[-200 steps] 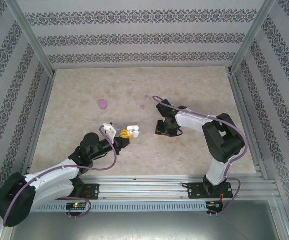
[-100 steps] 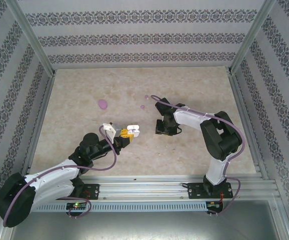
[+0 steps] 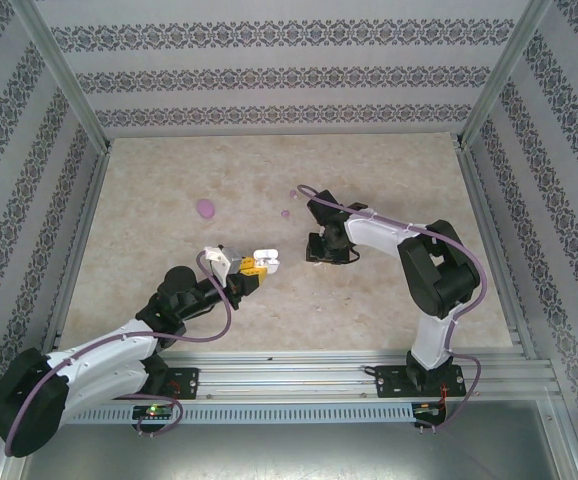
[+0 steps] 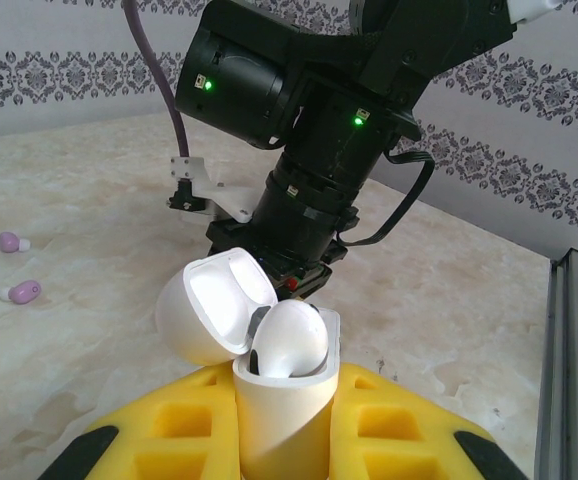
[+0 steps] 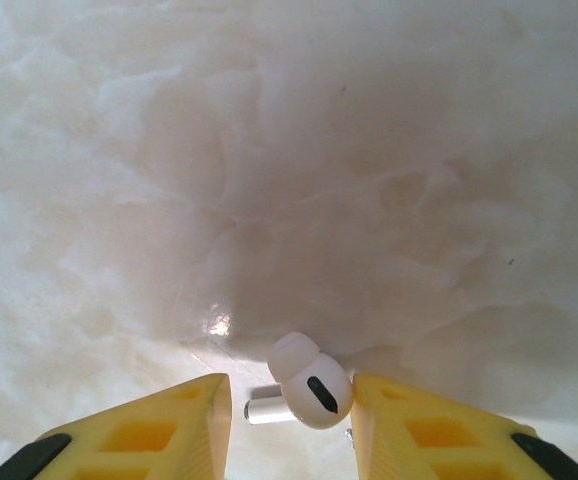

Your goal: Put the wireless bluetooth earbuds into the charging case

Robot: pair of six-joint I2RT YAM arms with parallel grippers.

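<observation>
Left fingers (image 3: 253, 268) clamp the open charging case (image 4: 274, 405). Right fingers (image 3: 321, 256) straddle a white earbud (image 5: 309, 392); whether they pinch it I cannot tell. Centre the bulb, squeeze gently, then lift.

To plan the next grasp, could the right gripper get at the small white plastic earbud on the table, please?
Probably yes: the white earbud lies between the right gripper's parted yellow fingers.

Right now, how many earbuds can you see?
4: two purple earbuds on the table; one white earbud in the open case; another white earbud between the right gripper's fingers.
</observation>
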